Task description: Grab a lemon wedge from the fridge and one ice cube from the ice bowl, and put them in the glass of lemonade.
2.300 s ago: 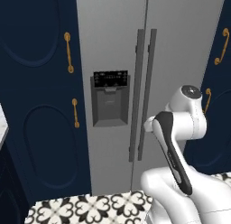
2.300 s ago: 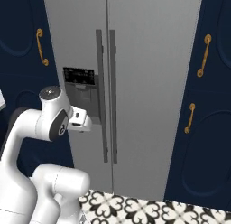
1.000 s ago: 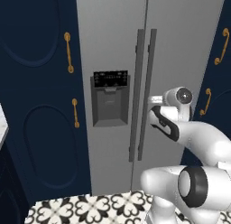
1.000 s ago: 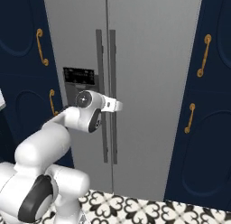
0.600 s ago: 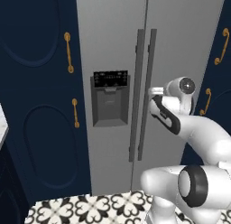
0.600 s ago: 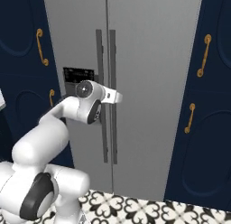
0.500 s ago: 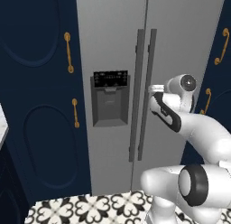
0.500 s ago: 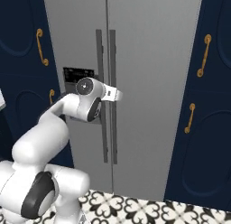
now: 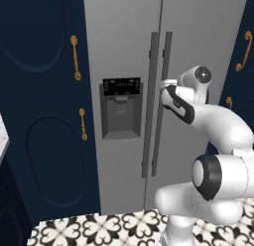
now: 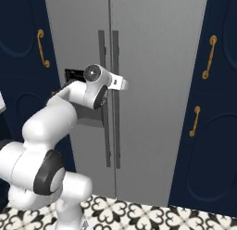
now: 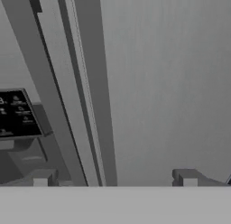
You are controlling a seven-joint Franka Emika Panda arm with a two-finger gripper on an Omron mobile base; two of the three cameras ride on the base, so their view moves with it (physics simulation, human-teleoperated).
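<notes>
The tall grey fridge [image 9: 124, 41] [image 10: 157, 62] [image 11: 171, 83] stands straight ahead with both doors shut. Its black dispenser panel [image 9: 120, 108] [image 11: 16, 112] is on the left door. My gripper [image 9: 163, 86] [image 10: 123, 84] [image 11: 115, 178] is open and hovers close in front of the right door's dark bar handle [image 9: 166, 81] [image 10: 115, 57] [image 11: 97, 83]. In the hand view that handle runs up between my two fingertips [image 11: 187, 177]. Whether they touch it I cannot tell. The lemon wedge is hidden behind the doors. The ice cube, ice bowl and glass of lemonade are out of view.
Navy cabinets with brass handles [image 9: 74, 56] [image 10: 210, 57] flank the fridge on both sides. Black-and-white patterned floor tiles [image 9: 99, 227] [image 10: 139, 213] lie at its foot. A pale counter edge [image 9: 2, 136] shows at the far left.
The arm has stretched forward and the hand has risen, going from beside the arm's elbow up to the right door handle. The jaws stayed open. The fridge has not changed.
</notes>
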